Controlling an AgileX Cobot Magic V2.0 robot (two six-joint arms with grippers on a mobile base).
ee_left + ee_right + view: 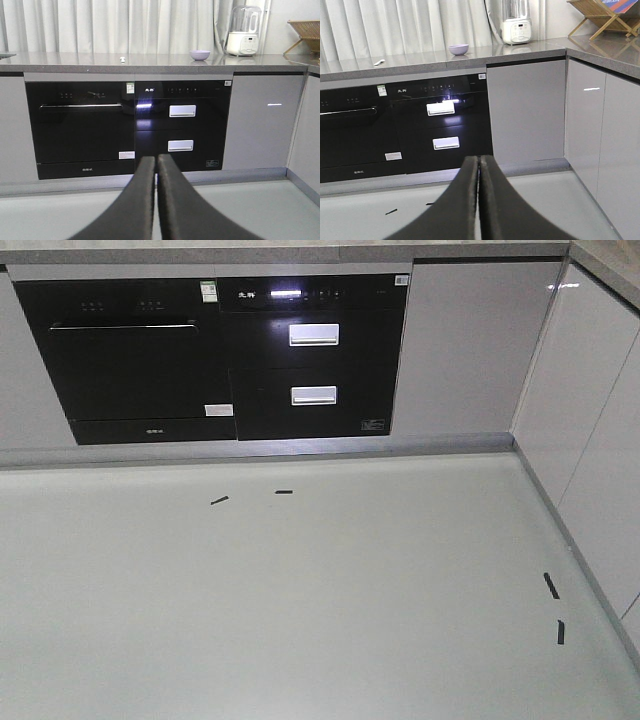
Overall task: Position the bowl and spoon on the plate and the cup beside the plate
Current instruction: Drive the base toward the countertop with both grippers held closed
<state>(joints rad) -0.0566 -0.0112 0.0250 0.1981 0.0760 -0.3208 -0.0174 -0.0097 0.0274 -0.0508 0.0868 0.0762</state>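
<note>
Left wrist view: left claw (156,160) pressed together with nothing in it, well above the floor (260,205) and facing the table (70,61).
Spoon (122,59): a small pale speck on the table top, up and a little left of the left claw and far off. It is too small to read its long axis here.
Bowl (200,55): upright on the same table top, right of the spoon and well apart from it.
Right wrist view: right claw (479,158) likewise closed and empty. The bowl (458,49) lies just left of its line, and the spoon (379,62) far to the left.
Plate, cup: not in view.
Nearer arm: probably left for the spoon and right for the bowl. Both are a long reach forward.
</note>
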